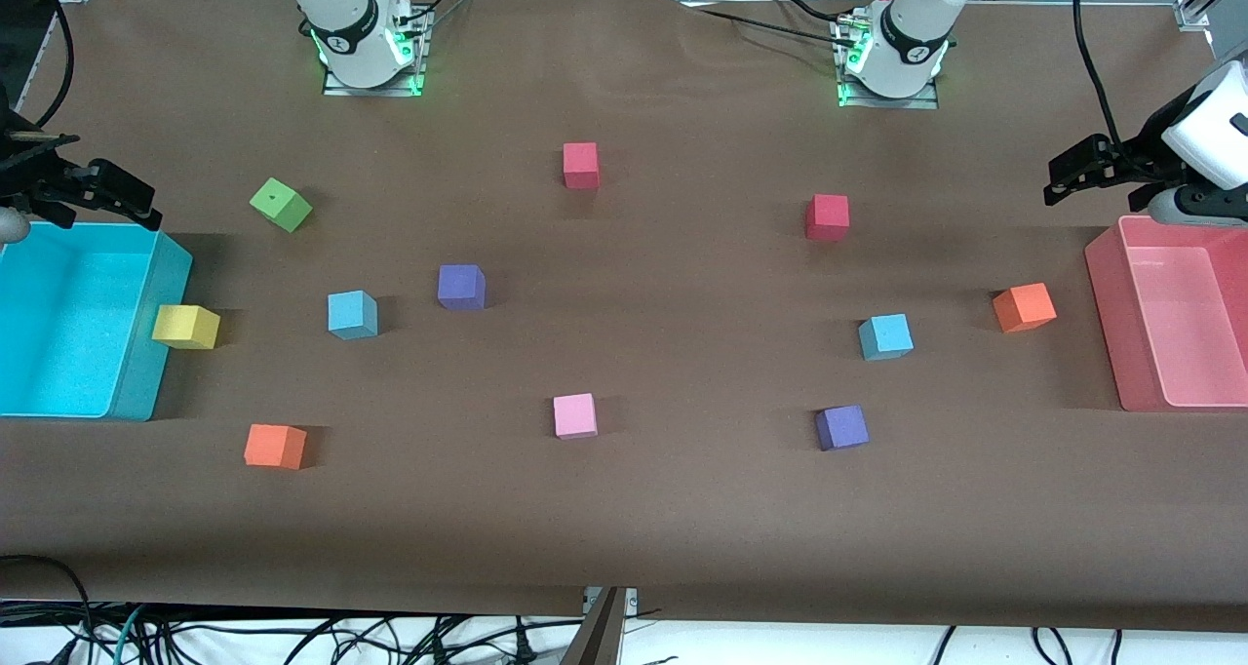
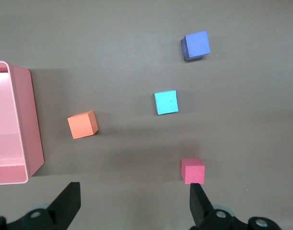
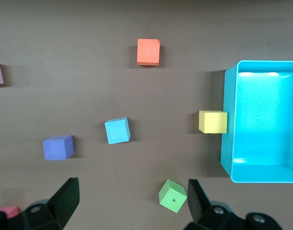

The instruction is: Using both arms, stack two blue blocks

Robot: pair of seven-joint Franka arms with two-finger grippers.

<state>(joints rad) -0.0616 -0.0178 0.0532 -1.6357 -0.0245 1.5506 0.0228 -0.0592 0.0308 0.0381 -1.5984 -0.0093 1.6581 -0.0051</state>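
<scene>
I see both blue blocks apart on table: one (image 1: 352, 314) near cyan bin (image 1: 146, 372), other (image 1: 885, 336) near pink bin (image 1: 1107, 324). Left gripper (image 1: 1072, 173), right gripper (image 1: 117, 192) spread, empty, parked high over bins, one block per arm.

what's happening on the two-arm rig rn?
Nothing is held yet. The left gripper hangs open above the pink bin; the right gripper hangs open above the cyan bin. The two blue blocks sit apart, unstacked, among other coloured cubes.
</scene>
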